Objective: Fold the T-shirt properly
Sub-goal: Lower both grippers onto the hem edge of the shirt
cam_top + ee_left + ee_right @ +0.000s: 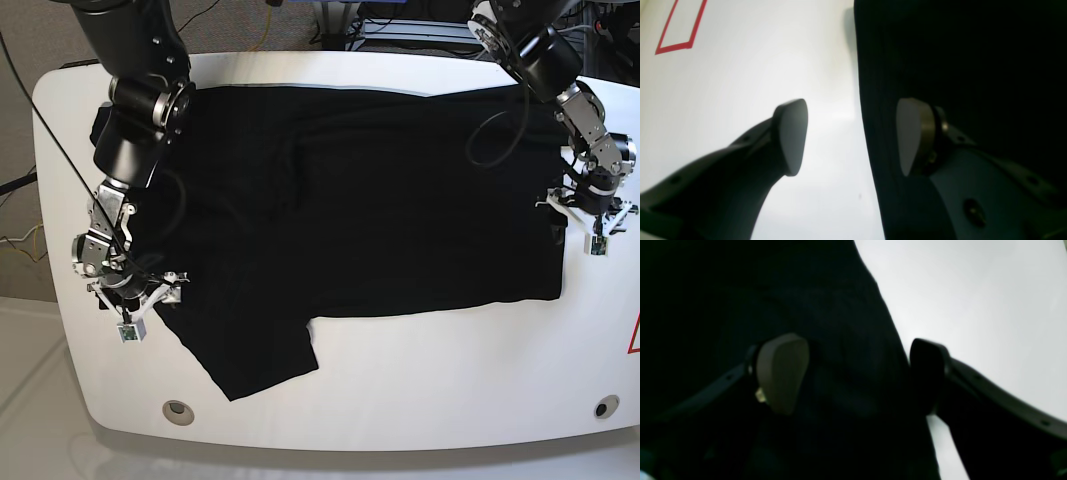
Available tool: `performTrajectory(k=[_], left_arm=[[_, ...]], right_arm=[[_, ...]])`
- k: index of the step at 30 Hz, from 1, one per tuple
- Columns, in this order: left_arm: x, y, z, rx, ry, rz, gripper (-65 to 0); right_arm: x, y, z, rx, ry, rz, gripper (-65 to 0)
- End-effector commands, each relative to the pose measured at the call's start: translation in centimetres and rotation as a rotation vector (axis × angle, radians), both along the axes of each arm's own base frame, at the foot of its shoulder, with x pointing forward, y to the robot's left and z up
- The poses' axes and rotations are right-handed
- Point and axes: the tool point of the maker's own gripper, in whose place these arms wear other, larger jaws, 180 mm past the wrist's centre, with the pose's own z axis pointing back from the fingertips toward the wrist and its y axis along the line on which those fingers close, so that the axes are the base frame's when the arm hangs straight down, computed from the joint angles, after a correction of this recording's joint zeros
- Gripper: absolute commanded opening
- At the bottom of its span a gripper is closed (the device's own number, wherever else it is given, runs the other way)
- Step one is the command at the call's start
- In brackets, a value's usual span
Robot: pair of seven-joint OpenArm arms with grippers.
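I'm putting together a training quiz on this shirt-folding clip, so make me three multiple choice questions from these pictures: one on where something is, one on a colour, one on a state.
1. Where does the left pincer sit in the base view?
A. at the shirt's right edge
B. over the shirt's middle
C. off the table

2. What colour is the T-shirt?
A. white
B. black
C. red

3. How does the T-shirt lie?
A. rolled into a ball
B. hanging off a hook
C. spread over the table

Answers: 1 A, it stands by the cloth's right border; 2 B, the cloth is dark throughout; 3 C, it covers most of the white top.
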Motion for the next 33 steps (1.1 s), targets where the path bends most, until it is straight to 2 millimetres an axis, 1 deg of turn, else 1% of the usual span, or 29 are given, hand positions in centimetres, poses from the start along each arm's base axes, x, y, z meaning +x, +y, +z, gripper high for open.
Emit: performTrajectory(k=[1, 3, 5, 9, 12, 17, 21, 23, 25, 28, 33], left_arm=[[1.4, 0.7, 2.5, 0.024, -0.078, 0.0, -25.8], [1.4, 0.6, 2.5, 0.024, -0.08, -0.001, -25.8], [1.5, 0.6, 2.5, 0.024, -0.079, -0.003, -25.8], [2.0, 0.7, 3.2, 0.026, -0.098, -0.001, -25.8], [2.1, 0.8, 3.3, 0.028, -0.099, -0.001, -25.8], [1.9, 2.0, 3.9, 0.054, -0.098, 0.006, -25.8], [2.0, 2.0, 4.0, 0.055, -0.101, 0.005, -25.8], [2.0, 2.3, 4.3, 0.064, -0.102, 0.005, -25.8], [2.5, 2.4, 4.8, 0.066, -0.116, 0.006, -25.8], [3.0, 2.5, 5.5, 0.065, -0.133, 0.009, -25.8], [3.2, 2.5, 5.8, 0.065, -0.141, 0.008, -25.8]], right_arm=[[2.5, -0.3, 1.8, 0.009, -0.088, -0.001, -15.7], [2.8, 0.1, 1.2, 0.022, -0.089, 0.005, -15.7], [3.1, -0.3, 1.0, 0.026, -0.098, 0.006, -15.7], [3.4, -0.7, 0.1, 0.067, -0.12, 0.0, -15.7], [3.3, -1.6, -0.3, 0.086, -0.135, -0.016, -15.7], [2.9, -3.6, -1.0, 0.074, -0.153, -0.073, -15.7], [2.6, -4.4, -1.2, 0.075, -0.167, -0.084, -15.7], [2.5, -4.2, -1.5, 0.082, -0.162, -0.083, -15.7], [2.1, -4.0, -2.1, 0.09, -0.149, -0.083, -15.7], [1.8, -3.9, -2.5, 0.092, -0.14, -0.082, -15.7], [-0.1, -3.5, -4.8, 0.094, -0.094, -0.08, -15.7]])
